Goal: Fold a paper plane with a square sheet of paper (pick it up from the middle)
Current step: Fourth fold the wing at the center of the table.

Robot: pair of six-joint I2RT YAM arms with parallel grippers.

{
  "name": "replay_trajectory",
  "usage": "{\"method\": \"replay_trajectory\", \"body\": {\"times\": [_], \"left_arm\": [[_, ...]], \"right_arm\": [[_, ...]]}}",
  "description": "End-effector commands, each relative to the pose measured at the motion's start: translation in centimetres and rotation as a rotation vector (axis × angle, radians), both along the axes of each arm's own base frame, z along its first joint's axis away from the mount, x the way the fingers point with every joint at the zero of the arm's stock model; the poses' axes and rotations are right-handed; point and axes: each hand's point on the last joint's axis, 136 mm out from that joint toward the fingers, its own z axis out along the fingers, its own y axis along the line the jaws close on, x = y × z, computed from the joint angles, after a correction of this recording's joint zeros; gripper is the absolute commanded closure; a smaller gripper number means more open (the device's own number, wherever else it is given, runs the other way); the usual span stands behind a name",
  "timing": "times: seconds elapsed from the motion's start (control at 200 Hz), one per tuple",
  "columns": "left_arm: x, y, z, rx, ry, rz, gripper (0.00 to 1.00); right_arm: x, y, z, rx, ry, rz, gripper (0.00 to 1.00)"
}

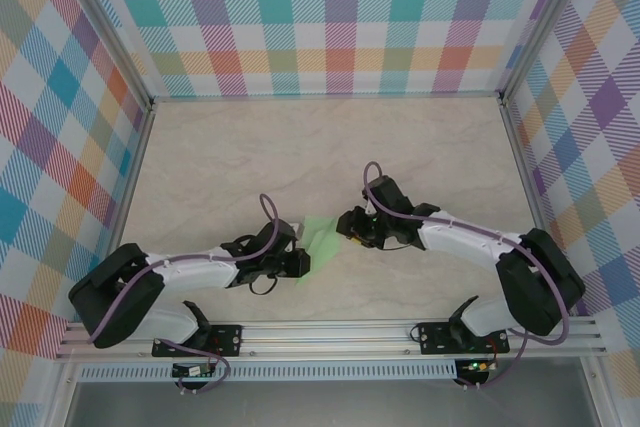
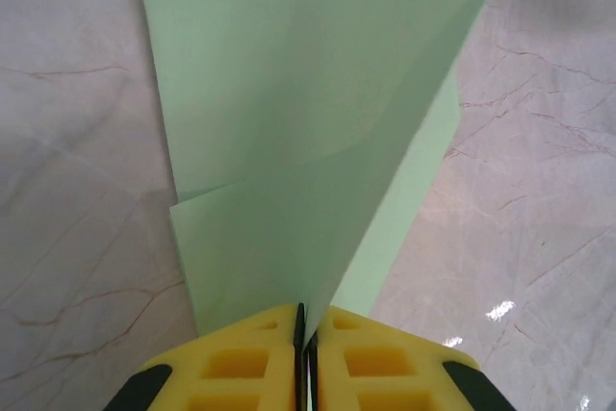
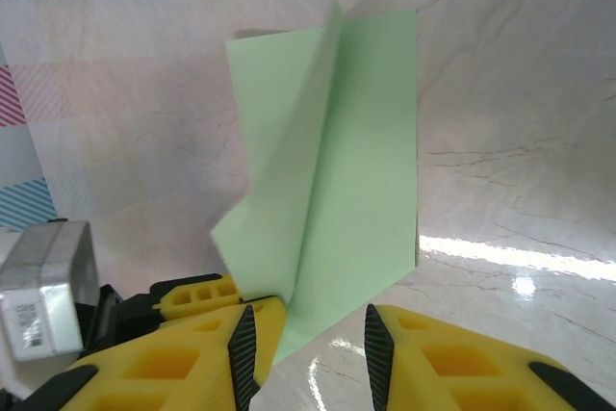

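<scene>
The square sheet of paper (image 1: 320, 236) is pale green and folded along a crease. It lies on the table between the two grippers. My left gripper (image 2: 306, 320) is shut on its near edge, and a folded flap rises from the pinch. My right gripper (image 3: 306, 339) is open, with nothing between its fingers. From above, the left gripper (image 1: 300, 262) is at the sheet's near left and the right gripper (image 1: 347, 225) at its right. A paper plane is out of view.
The pale marble tabletop (image 1: 300, 147) stretches behind the arms. Checked walls (image 1: 320, 17) close the back and both sides. An aluminium rail (image 1: 330, 332) runs along the near edge. The left gripper's yellow finger (image 3: 197, 294) shows beside my right fingers.
</scene>
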Motion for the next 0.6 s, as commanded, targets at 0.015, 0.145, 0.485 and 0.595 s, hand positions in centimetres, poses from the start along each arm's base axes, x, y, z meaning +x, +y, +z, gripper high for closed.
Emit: {"method": "replay_trajectory", "body": {"times": [0.015,0.145,0.485,0.595], "left_arm": [[-0.1,0.7,0.3,-0.007,0.015,0.027,0.88],[-0.1,0.2,-0.4,-0.031,0.052,0.025,0.89],[-0.2,1.0,-1.5,-0.080,0.125,0.086,0.90],[0.0,1.3,-1.6,-0.106,0.139,0.108,0.89]], "right_arm": [[0.5,2.3,1.1,0.062,-0.013,0.026,0.65],[0.0,4.3,0.7,0.108,0.007,0.051,0.71],[-0.3,8.3,0.0,0.214,0.053,0.076,0.81],[-0.1,9.1,-0.6,0.226,0.072,0.071,0.82]]}}
